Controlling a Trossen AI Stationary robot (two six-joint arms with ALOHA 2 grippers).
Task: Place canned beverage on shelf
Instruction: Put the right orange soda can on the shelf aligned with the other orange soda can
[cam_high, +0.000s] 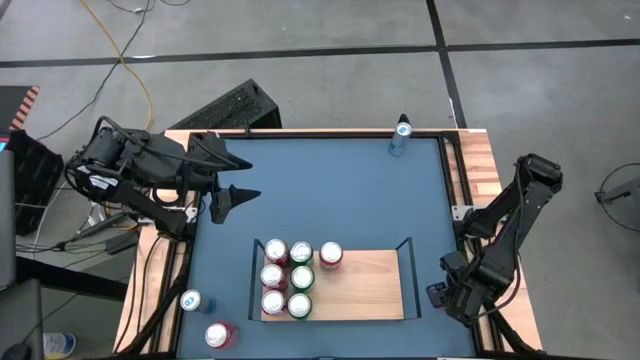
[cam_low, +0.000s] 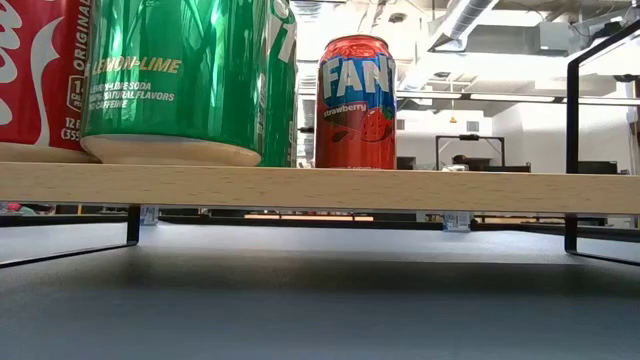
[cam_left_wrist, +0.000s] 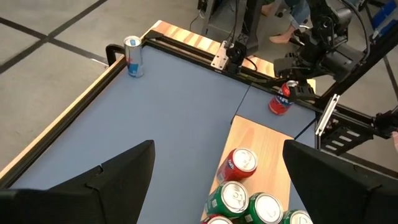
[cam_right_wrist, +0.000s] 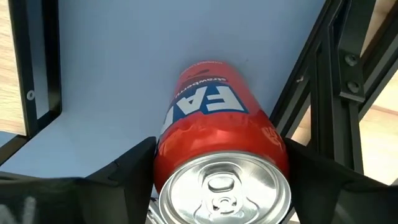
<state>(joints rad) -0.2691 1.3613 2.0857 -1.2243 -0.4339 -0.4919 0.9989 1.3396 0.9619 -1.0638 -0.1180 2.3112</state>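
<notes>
Wooden shelf (cam_high: 375, 290) with seven cans (cam_high: 288, 277)

A red strawberry soda can (cam_right_wrist: 221, 162) stands upright on the blue tabletop, just beyond the right end of the shelf (cam_high: 370, 285). That light-wood board with black end rails carries seven upright cans (cam_high: 290, 277), red and green, clustered at its left end.

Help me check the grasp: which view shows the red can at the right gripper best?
The right wrist view: the red Fanta can fills it, sitting between the right gripper jaws. The left wrist view shows it small and far off. The high view hides it under the arm; the low view misses it.
</notes>
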